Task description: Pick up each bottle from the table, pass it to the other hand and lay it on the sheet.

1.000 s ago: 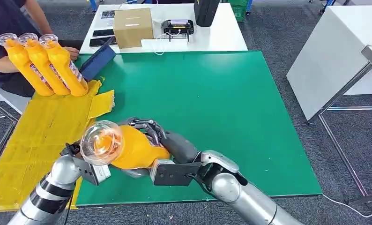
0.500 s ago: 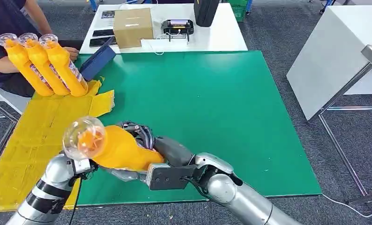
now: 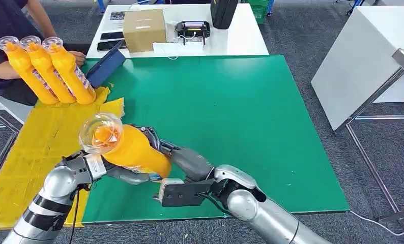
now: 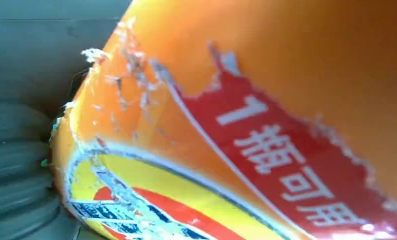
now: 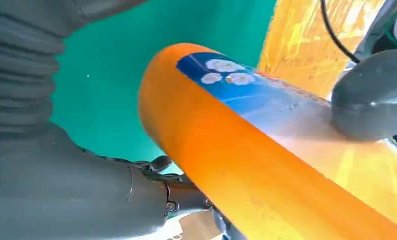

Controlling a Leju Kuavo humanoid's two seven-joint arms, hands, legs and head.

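Observation:
An orange bottle [image 3: 131,150] with a clear cap hangs tilted over the front left of the green table [image 3: 230,112], cap up and toward the yellow sheet [image 3: 42,147]. My left hand [image 3: 116,173] grips it from below; its torn red and yellow label [image 4: 286,100] is close up in the left wrist view. My right hand [image 3: 162,147] lies at the bottle's far side. In the right wrist view the right hand [image 5: 61,175] has its thumb off the bottle [image 5: 226,150], with green showing between them. Three more orange bottles [image 3: 52,71] stand side by side on the sheet's far end.
A person [image 3: 6,30] sits at the far left with a hand by a blue folder [image 3: 106,66]. A white table behind holds a cardboard box [image 3: 144,28] and a black device [image 3: 192,28]. Another white table [image 3: 363,56] stands to the right.
The bottle has moved left toward the sheet and tipped more upright. My left hand has taken it from below, and my right hand's fingers no longer wrap over it.

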